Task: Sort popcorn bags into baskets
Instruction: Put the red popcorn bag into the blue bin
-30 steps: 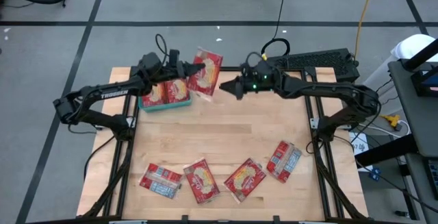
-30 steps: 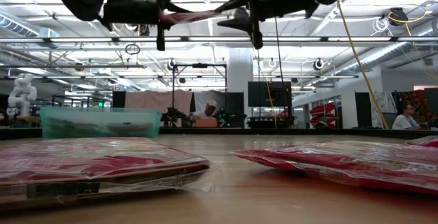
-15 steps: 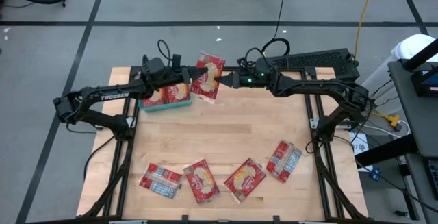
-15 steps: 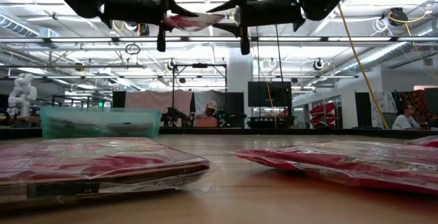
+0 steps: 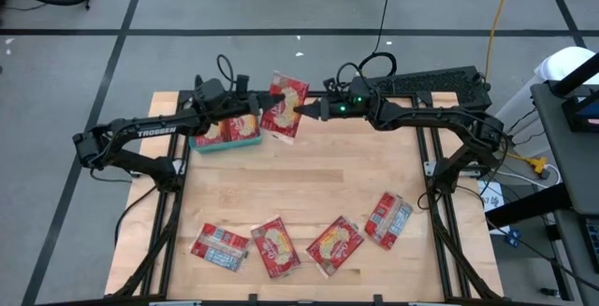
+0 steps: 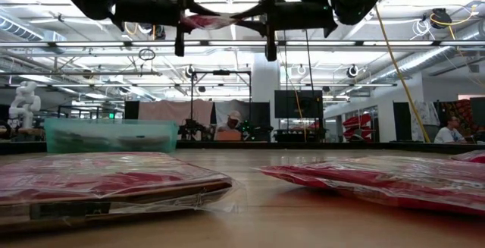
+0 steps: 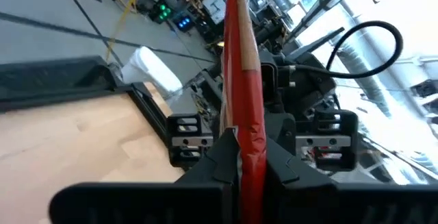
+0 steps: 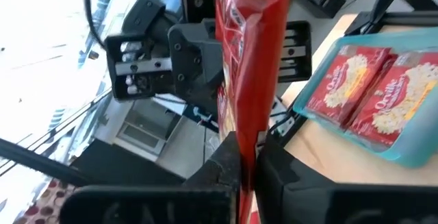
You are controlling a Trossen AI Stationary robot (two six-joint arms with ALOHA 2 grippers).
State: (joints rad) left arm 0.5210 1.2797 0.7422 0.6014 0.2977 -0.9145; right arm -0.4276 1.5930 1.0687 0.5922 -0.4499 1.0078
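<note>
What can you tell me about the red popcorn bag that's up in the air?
The popcorn bag is a flat red packet with a yellow-white popcorn picture, wrapped in shiny, crinkly clear film. It hangs above the table's far edge, just beside the teal basket, touching neither. Two end effectors pinch it from opposite sides: the left end effector and the right end effector, both shut on its edges. In the wrist views it looks thin, seen edge-on between the dark fingers.
</note>
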